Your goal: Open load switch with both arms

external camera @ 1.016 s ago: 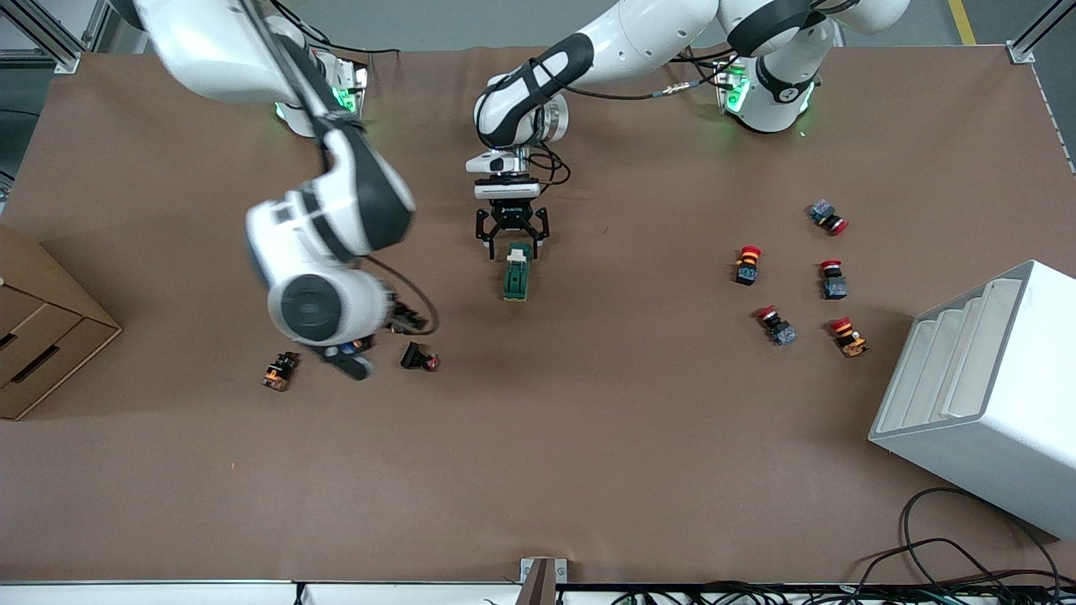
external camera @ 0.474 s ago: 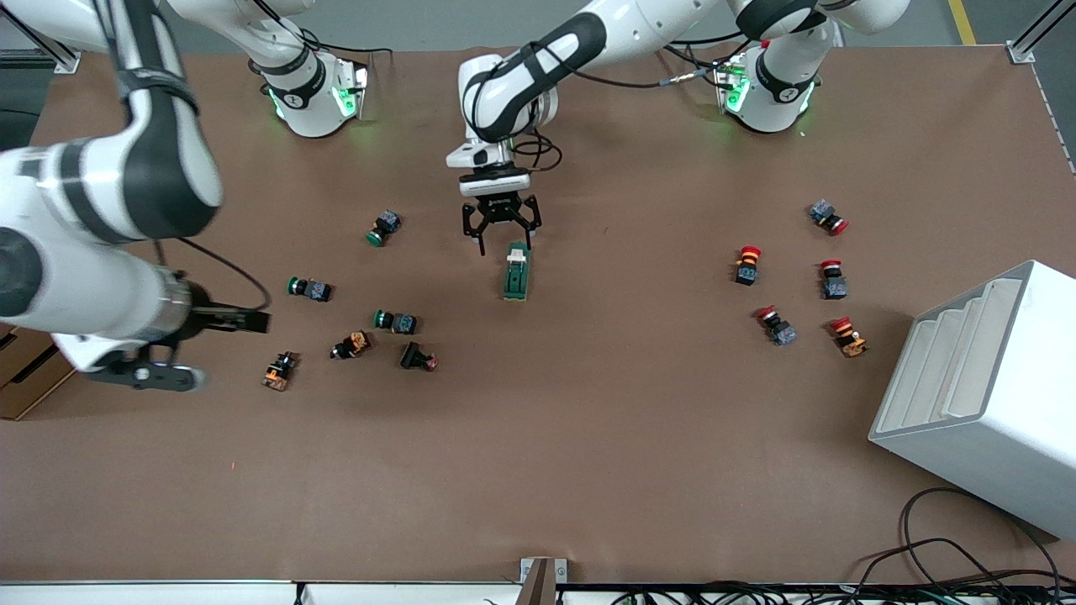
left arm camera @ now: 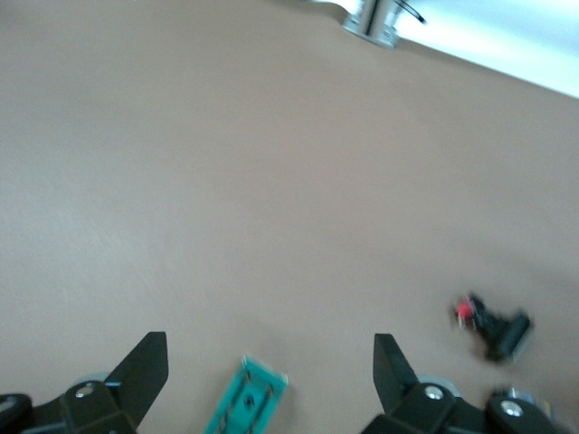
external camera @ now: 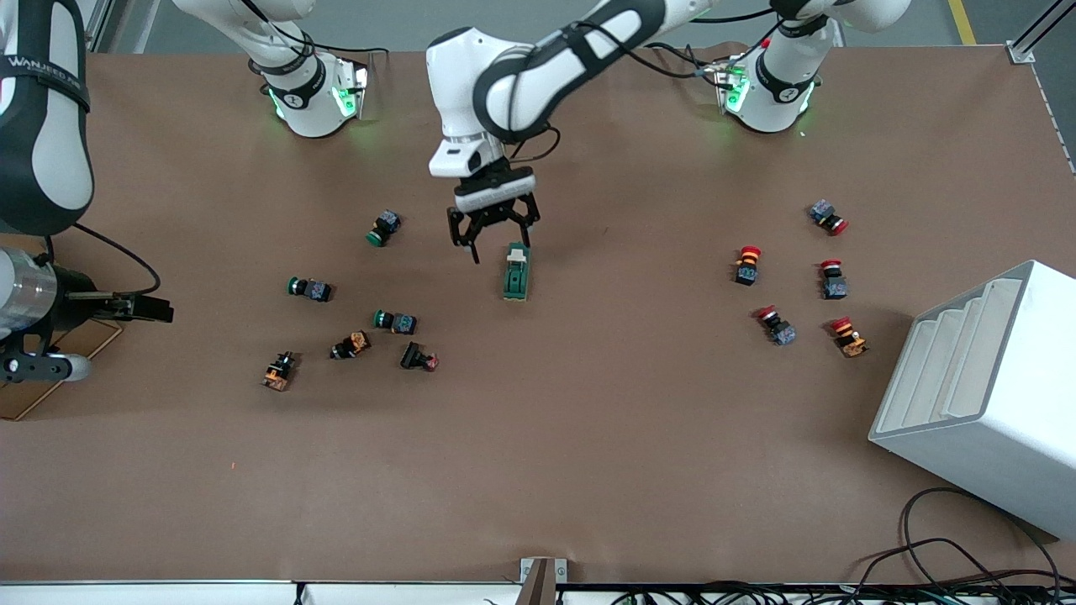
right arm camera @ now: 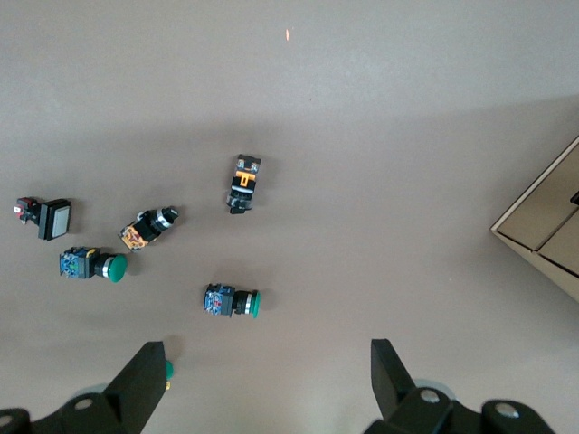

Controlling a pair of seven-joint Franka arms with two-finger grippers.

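Note:
The load switch (external camera: 515, 273), a dark green block with a white lever piece, lies flat near the table's middle. My left gripper (external camera: 498, 244) hovers open over the switch's end nearest the robot bases, shifted a little toward the right arm's end. In the left wrist view the switch (left arm camera: 246, 398) shows low between the spread fingers of the left gripper (left arm camera: 271, 344), untouched. My right gripper (external camera: 139, 308) is high over the right arm's end of the table, open and holding nothing. The right gripper (right arm camera: 267, 348) looks down on scattered buttons.
Green-capped buttons (external camera: 382, 227) (external camera: 309, 289) (external camera: 395, 321), orange ones (external camera: 351, 344) (external camera: 280, 370) and a black one (external camera: 419, 357) lie toward the right arm's end. Red-capped buttons (external camera: 746, 265) cluster by a white rack (external camera: 983, 386). A cardboard box (right arm camera: 543, 231) sits under the right gripper.
The right arm has swung from over the button cluster out to its end of the table, uncovering the buttons. The left gripper has shifted slightly toward the right arm's end. The switch stays put.

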